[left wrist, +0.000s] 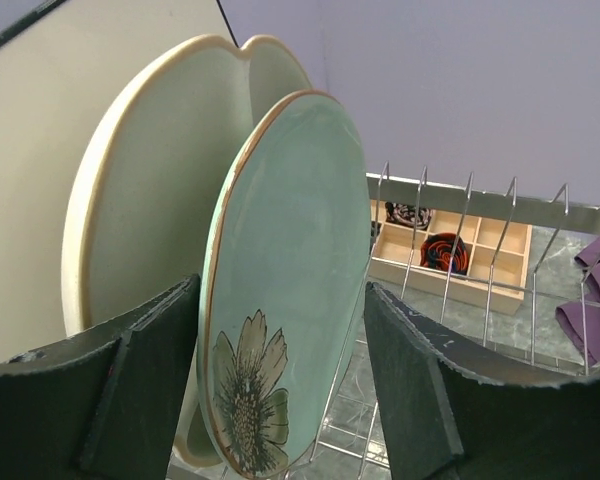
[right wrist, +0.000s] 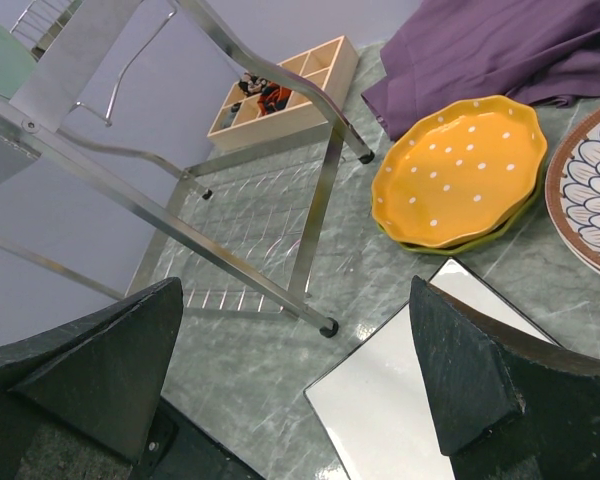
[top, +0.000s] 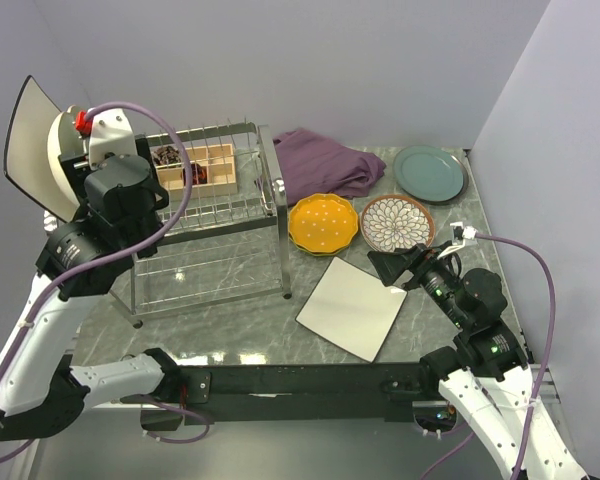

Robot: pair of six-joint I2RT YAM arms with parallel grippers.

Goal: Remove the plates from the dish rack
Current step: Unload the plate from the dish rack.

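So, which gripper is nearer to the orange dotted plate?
Right. The right gripper hangs open just near-right of the orange dotted plate, above the white square plate. The left gripper is at the dish rack left end, straddling a green flowered plate.

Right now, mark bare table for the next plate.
Bare marble table runs along the near edge, between the silver wire dish rack and the white square plate. Crowded behind: orange dotted scalloped plate, brown-patterned round plate, purple cloth.

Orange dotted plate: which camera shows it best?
Right wrist: the orange dotted plate is close, with its dots and scalloped rim clear. Top external shows it whole but small; left wrist misses it.
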